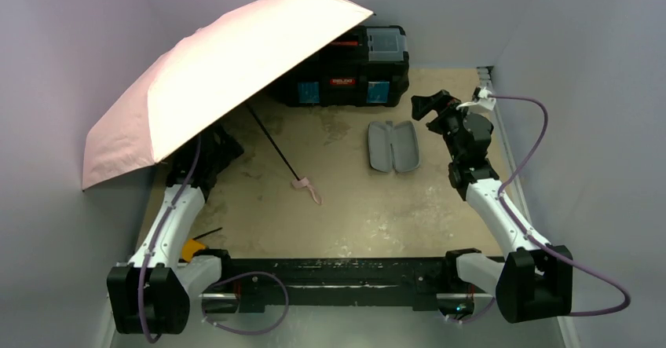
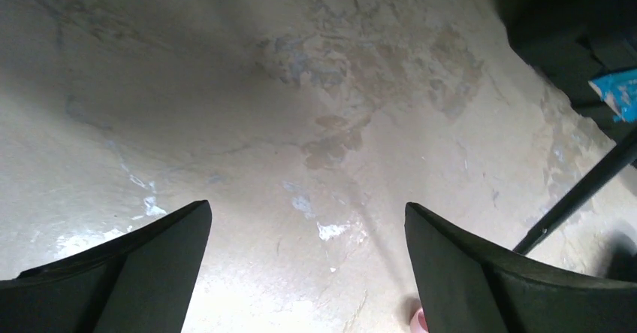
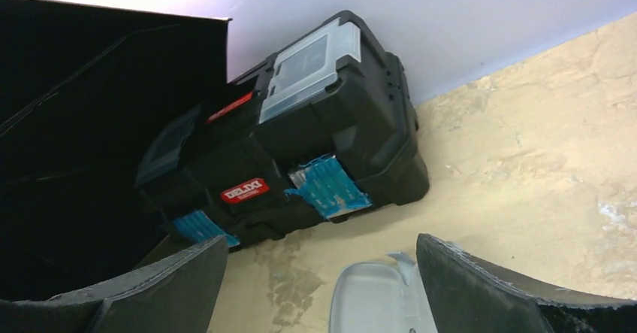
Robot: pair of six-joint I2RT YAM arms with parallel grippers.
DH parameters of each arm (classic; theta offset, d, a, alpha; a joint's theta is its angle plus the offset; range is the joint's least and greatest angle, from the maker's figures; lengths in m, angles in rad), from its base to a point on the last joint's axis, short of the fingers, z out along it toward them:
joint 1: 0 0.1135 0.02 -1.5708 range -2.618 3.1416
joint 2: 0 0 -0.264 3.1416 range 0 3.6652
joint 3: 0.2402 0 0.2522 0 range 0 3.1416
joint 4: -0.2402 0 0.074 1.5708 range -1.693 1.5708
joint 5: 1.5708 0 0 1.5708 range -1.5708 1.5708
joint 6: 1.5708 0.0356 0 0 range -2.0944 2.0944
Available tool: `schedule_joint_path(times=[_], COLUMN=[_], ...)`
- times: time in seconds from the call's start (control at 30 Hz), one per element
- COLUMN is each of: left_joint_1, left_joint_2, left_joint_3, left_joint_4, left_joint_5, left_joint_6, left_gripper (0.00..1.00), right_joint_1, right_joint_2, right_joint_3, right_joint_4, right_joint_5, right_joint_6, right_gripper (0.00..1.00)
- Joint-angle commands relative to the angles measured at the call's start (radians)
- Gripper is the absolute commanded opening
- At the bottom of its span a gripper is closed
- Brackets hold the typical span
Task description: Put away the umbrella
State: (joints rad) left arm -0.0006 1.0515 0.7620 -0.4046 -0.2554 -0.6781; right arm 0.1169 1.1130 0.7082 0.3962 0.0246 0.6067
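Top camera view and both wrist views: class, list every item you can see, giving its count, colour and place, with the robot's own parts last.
umbrella: one, pale pink, open, tilted over the table's left rear; black shaft slanting down to the table, pink strap at its end.
toolbox: one, black with blue latches and a red label, against the back wall.
case: one, grey, lying open in front of the toolbox.
yellow object: one, small, beside the left arm's base; unclear what it is.
table: one, tan, stained.
left gripper: one, black, open, over bare table.
right gripper: one, black, open, right of the case, facing the toolbox.
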Motion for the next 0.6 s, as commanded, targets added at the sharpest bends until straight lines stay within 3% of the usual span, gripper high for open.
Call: schedule_joint_path(times=[0.0,0.1,0.3,0.57], left_joint_1=[-0.027,-0.064,-0.123,-0.182], left_joint_2=[-0.061,-0.104,-0.124,-0.022], left_joint_3=[-0.086,-0.129,-0.213,-0.238], left_joint_4=[0.169,0.246,0.444,0.607], left_joint_5=[0.099,0.125,0.199,0.226], left_joint_6=[0.025,0.041,0.059,0.020], left_gripper=[1.00,1.00,1.00,1.00], right_joint_1=[0.002,0.003,0.002,0.019], right_joint_2=[-0.011,-0.016,-0.031,-0.045], right_joint_3=[0.021,0.048,0.138,0.120], right_joint_4=[0.010,-0.032,-0.198,-0.161], right_joint_5=[-0.126,-0.208,-0.207,-0.322], right_joint_6=[0.006,-0.019,-0.082,-0.089], right_gripper=[0.99,0.99,0.99,0.99])
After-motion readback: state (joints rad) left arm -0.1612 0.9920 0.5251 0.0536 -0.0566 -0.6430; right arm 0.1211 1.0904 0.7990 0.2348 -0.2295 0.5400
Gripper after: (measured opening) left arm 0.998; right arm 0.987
